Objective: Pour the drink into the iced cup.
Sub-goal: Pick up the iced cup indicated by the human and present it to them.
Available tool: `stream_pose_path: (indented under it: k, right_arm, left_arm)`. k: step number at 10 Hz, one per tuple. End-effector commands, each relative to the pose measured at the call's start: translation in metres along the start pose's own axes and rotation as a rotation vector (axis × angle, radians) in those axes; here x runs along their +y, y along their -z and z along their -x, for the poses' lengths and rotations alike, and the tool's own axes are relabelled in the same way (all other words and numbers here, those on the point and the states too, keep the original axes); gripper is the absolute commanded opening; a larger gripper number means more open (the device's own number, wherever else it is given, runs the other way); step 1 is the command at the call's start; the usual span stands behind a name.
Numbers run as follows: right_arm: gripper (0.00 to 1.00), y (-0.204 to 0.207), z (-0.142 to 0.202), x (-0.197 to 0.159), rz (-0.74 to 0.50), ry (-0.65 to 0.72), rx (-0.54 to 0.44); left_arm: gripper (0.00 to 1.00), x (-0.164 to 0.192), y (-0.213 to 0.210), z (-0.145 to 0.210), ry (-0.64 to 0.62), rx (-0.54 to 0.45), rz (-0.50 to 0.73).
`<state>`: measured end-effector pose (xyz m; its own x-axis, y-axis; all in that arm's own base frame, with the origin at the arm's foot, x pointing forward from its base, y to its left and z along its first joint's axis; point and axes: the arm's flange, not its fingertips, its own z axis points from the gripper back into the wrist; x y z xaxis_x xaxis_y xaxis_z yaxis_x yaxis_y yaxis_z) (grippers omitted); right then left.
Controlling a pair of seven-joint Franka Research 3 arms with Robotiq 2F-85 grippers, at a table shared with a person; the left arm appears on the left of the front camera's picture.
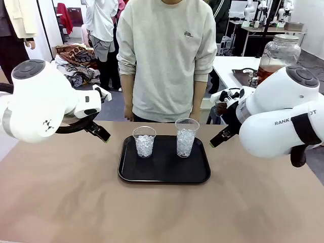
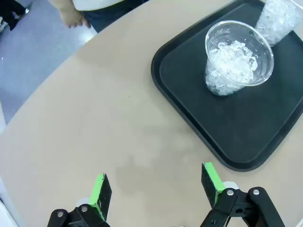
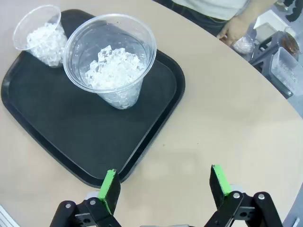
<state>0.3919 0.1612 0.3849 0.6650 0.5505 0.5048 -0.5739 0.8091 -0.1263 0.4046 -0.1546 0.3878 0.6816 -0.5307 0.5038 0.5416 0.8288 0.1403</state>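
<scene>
fig. two iced cups, a shorter iced cup (image 1: 145, 143) and a taller iced cup (image 1: 186, 139), stand upright and apart on the black tray (image 1: 164, 174). left gripper (image 2: 156, 189) and right gripper (image 3: 165, 184) flank the tray, both released and empty. the drink (image 1: 264, 72) sits in a lidded glass jar (image 1: 278, 50) on a far table (image 1: 225, 65), well apart from the cups. the thin cup wall likely buckles, so a light, upright, mid-wall grip and a slow pour over the ice seem best.

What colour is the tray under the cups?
The tray is black, clearest in the right wrist view.
</scene>
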Motion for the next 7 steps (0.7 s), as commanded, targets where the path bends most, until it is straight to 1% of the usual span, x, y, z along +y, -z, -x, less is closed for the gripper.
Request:
stream_pose_path:
  k: [1,7]
  right_arm:
    - [1.0,-0.0015,-0.001,-0.0011,0.003,0.003,-0.009]
    - [1.0,-0.0015,-0.001,-0.0011,0.003,0.003,-0.009]
  left_arm:
    - [1.0,0.0,-0.0023,0.0006,0.002,-0.008,-0.003]
    - [1.0,0.0,-0.0023,0.0006,0.002,-0.008,-0.003]
